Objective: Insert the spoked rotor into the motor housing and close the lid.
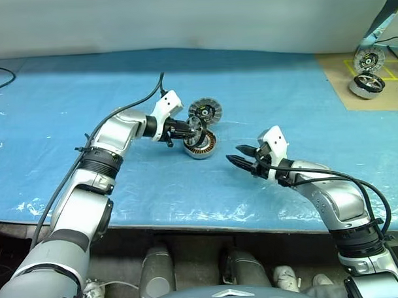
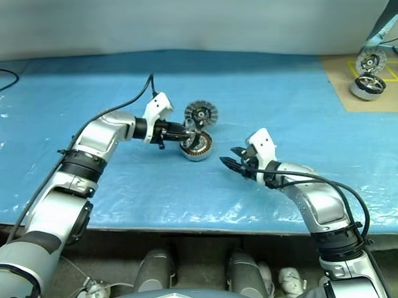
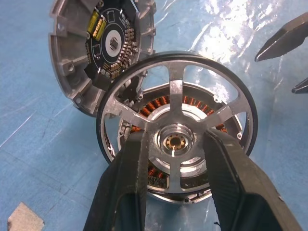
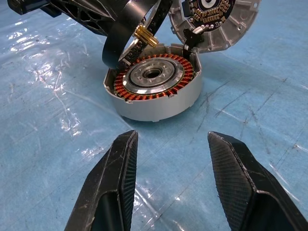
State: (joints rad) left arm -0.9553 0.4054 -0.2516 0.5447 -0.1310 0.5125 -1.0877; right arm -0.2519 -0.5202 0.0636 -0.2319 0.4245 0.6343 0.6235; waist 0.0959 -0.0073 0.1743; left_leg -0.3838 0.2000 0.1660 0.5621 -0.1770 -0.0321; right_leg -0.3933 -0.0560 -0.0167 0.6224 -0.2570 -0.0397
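The blue-covered worktop carries the motor housing near its middle, copper windings facing up, with the lid propped on edge just behind it, touching or almost touching the housing's rim, circuit side toward the camera. The left end effector has its two fingers closed on the spoked rotor across the hub region and holds it tilted above the housing, its lower rim at the near edge of the winding ring. The right end effector hangs empty beside the housing, its fingers parted about halfway and pointed at the housing's side wall. The chief risk appears to be a crooked insertion: with the rotor tilted like this, its rim may catch on the housing wall or windings and jam instead of seating over the centre. Pressing down on an off-centre rotor could also push the unheld housing across the slick cover. A smaller hazard is the leaning lid, which a nudge from rotor or fingers could topple.
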